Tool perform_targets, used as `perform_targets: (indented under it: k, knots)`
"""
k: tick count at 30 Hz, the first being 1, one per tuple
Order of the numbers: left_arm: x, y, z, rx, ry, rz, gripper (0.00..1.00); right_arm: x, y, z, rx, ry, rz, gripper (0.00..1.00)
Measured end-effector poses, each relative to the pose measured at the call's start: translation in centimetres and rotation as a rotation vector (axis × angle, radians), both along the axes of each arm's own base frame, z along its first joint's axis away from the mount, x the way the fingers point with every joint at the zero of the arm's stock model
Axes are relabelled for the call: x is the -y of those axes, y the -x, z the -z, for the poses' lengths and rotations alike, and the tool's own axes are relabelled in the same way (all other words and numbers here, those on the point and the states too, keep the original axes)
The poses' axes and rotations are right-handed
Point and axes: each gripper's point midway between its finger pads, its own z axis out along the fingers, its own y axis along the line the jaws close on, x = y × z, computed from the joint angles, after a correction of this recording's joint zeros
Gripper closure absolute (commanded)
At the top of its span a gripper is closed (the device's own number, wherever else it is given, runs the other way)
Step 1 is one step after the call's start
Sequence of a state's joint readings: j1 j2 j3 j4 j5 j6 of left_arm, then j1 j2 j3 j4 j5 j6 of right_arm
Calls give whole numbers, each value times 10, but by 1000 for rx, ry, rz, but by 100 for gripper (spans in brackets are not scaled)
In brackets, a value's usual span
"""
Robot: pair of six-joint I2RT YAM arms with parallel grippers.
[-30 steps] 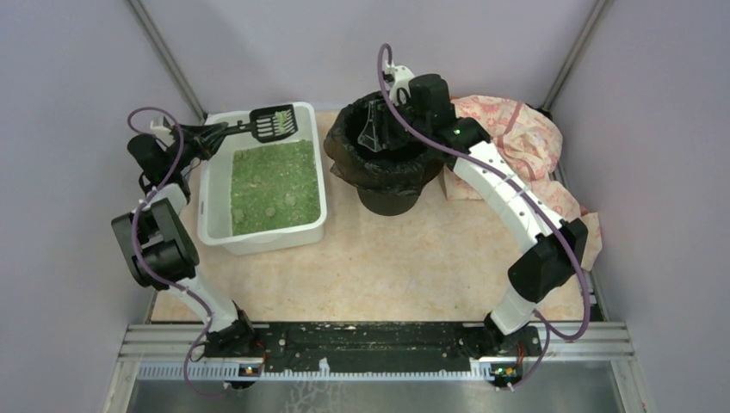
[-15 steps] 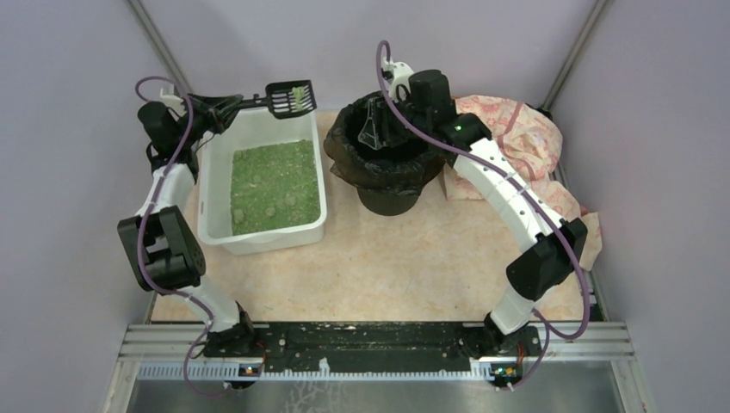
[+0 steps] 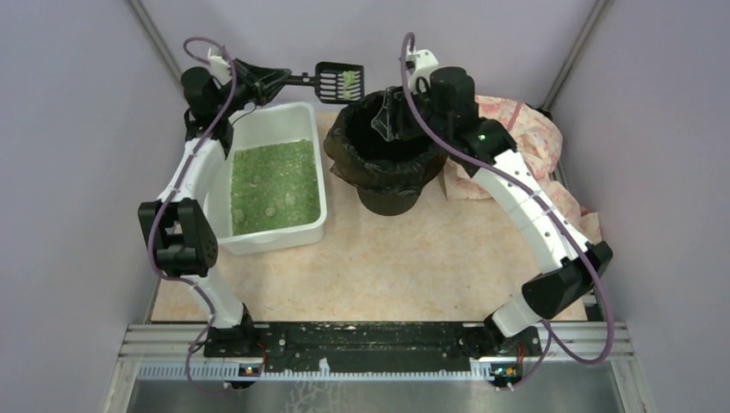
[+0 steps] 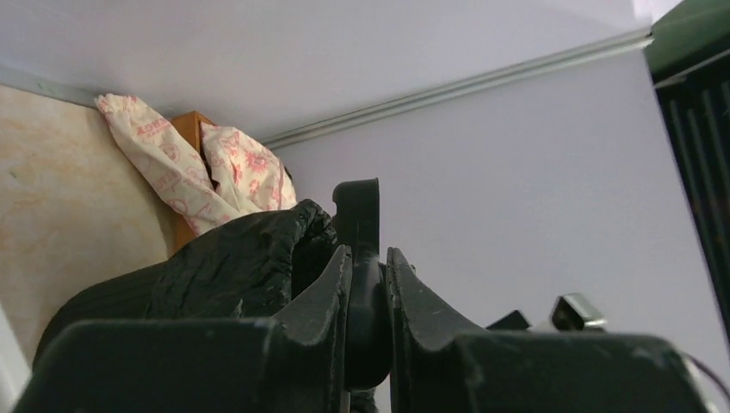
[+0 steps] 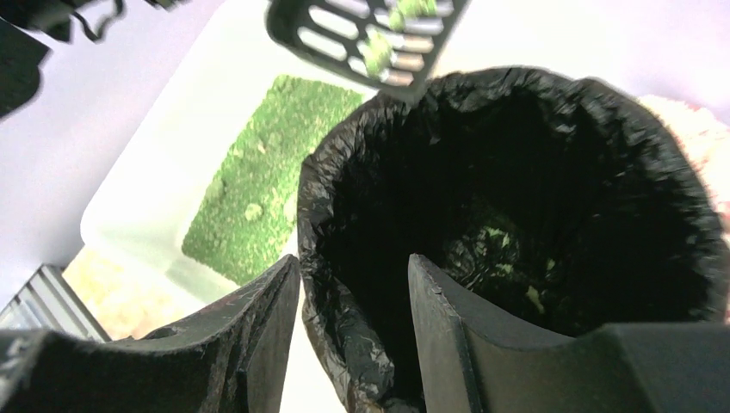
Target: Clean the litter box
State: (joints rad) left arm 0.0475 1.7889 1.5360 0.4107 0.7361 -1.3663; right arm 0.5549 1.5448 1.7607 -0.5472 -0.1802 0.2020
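At ten o'clock, white round-cornered plastic litter box (image 3: 220, 202), granular green litter, long axis twelve-to-six. Slotted black scoop (image 3: 338, 83), pointing three o'clock, clenched in left gripper (image 3: 280, 79); crinkly bagged bin (image 3: 387, 176) beneath parted fingers of right gripper (image 5: 353, 262).

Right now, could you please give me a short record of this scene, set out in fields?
left hand: shut on the scoop's handle
scoop: raised, carrying green clumps, at the bin's far-left rim
right hand: open, above the bin
bin: black bag, some green litter inside
litter box: green litter, a few clumps on top
cloth: patterned, right of the bin
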Motion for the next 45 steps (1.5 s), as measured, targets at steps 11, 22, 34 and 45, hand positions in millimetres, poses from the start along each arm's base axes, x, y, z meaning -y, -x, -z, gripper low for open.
perform_targets:
  k: [11, 22, 34, 45]
  knots:
    - [84, 13, 23, 274, -390, 34, 100, 57, 24, -51, 161, -98, 207, 50]
    - [130, 53, -31, 733, -690, 51, 100, 69, 27, -22, 112, -79, 264, 50]
    - [165, 97, -61, 984, -933, 80, 100, 65, 24, -21, 101, -131, 274, 50]
    - [103, 78, -79, 802, -863, -97, 100, 55, 17, -17, 72, -188, 266, 51]
